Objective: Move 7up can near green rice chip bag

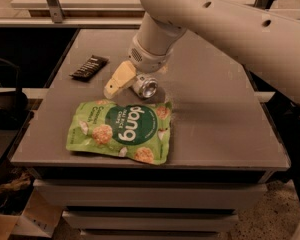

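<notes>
The 7up can lies on its side on the grey table, its shiny metal end facing the camera. It is just above the top edge of the green rice chip bag, which lies flat near the table's front left. My gripper hangs from the large white arm and is down at the can, its pale part touching the can's left side. The far side of the can is hidden by the wrist.
A flat dark wrapped bar lies at the table's left, behind the bag. The table's front edge is just below the bag. Drawers sit under the table, and a dark chair stands at the left.
</notes>
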Available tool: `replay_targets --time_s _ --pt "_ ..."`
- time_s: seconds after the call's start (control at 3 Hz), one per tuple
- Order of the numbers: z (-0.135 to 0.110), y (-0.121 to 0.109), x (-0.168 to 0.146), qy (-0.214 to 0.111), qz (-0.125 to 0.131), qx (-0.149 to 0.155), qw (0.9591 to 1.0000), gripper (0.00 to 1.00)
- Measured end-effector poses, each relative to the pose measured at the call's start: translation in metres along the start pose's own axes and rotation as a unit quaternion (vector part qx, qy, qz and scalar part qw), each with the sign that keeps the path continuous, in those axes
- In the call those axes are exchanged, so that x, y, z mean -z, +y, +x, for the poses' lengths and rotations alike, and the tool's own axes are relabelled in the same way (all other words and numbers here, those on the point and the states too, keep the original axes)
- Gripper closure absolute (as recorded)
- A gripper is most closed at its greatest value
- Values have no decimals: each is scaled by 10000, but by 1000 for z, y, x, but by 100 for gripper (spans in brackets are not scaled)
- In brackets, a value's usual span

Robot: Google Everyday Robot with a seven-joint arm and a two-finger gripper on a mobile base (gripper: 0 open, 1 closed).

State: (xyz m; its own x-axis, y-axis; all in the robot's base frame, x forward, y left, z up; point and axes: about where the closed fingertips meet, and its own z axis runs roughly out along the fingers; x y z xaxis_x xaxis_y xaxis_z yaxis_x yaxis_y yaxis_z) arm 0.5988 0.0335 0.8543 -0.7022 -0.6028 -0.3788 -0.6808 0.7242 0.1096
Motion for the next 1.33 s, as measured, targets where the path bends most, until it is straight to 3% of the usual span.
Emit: replay_targets --time_s 0.67,1.33 --pt "-3 -6 6 -28 32 -100 9999 0" --pt "-2 14 16 -107 -40 42 9999 0"
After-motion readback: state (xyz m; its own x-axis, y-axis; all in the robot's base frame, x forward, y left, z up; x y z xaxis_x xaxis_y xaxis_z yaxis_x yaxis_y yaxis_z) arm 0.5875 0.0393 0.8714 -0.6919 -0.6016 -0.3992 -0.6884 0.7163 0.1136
